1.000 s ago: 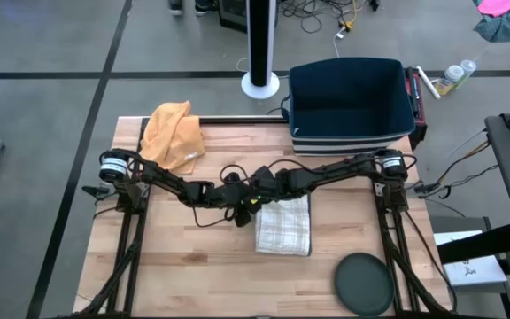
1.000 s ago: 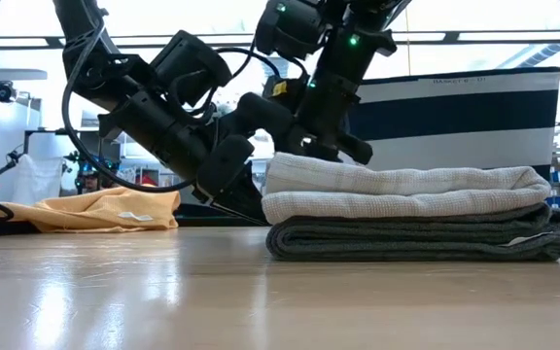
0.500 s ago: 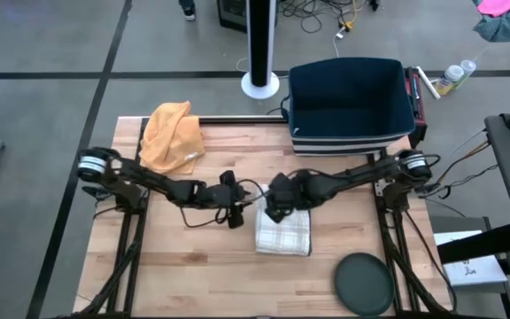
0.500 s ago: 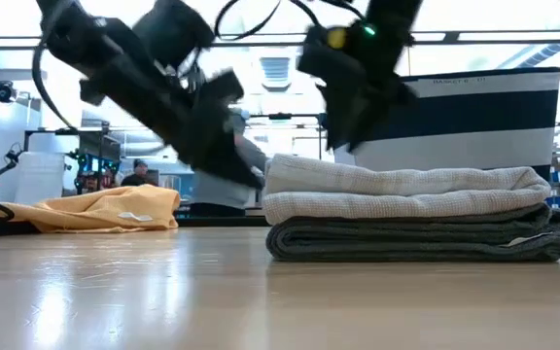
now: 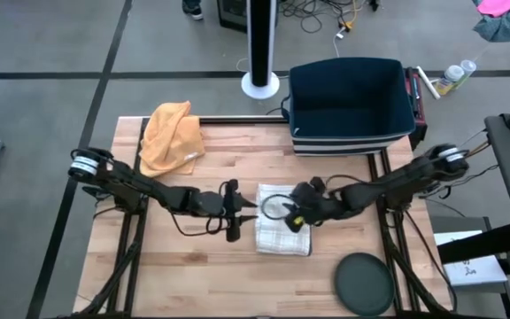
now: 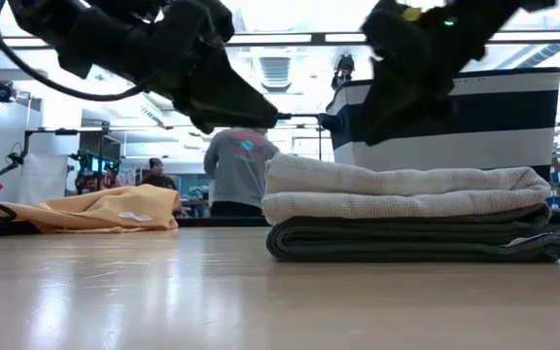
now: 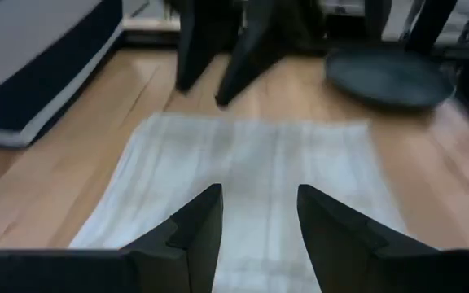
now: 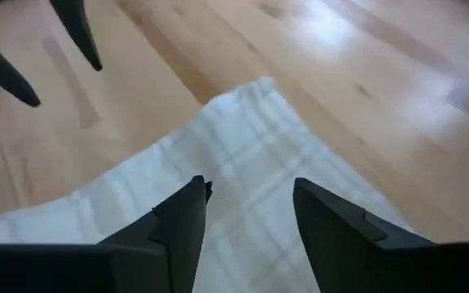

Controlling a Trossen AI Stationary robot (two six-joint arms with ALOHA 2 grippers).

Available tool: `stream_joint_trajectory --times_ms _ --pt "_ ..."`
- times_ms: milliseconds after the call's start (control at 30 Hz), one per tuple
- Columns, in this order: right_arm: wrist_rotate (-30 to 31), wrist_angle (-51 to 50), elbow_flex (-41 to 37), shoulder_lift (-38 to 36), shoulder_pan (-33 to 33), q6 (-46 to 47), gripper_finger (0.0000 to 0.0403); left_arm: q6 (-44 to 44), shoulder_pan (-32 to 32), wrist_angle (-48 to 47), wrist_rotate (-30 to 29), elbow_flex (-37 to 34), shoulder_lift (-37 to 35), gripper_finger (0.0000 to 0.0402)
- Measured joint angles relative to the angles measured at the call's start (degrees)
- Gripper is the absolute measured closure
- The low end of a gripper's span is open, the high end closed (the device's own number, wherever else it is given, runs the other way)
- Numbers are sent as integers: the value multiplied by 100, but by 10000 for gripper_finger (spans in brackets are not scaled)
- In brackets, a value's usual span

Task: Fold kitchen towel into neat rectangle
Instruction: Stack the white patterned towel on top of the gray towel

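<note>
In the high view, the right end effector point(image 5: 289, 215) and cable hide part of the folded towel point(image 5: 283, 236).

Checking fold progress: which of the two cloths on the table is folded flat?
The white checked towel, a neat rectangle mid-table between both grippers; the orange cloth lies crumpled at the far left corner.

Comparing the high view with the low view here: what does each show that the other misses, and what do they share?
Only the high view shows the dark round disc near the table's front right corner and the checked pattern on top of the folded white kitchen towel.

Only the low view shows that the towel rests on a folded grey cloth, and people standing in the room behind.

Both show the crumpled orange cloth, the navy bin, and the left gripper and right gripper, open and empty, beside and over the towel.
</note>
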Motion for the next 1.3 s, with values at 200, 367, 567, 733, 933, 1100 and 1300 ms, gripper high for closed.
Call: stream_joint_trajectory --times_ms 200,367,567,733,933,1100,1300 --pt "-5 1576 -1297 -330 -200 -1002 282 48 2 -85 -2 618 634 249" --pt "510 2732 -1918 -216 -401 -1176 355 165 4 -972 -26 1374 1174 249" --pt "415 3745 -2378 244 -611 -1429 394 145 4 -1334 -33 1898 1663 249" --pt "266 4105 -2305 969 -616 -1723 401 -61 4 -1604 -41 1937 1765 249" --pt "400 4232 -2252 1528 -680 -1495 402 -795 -204 -2382 124 1742 1781 249" --pt "324 4184 -2276 1490 -688 -1435 402 -1221 -516 -2596 -13 1567 1726 249" --pt "266 4139 -2288 1440 -685 -1492 403 -1324 -649 -2864 39 1534 1399 249"
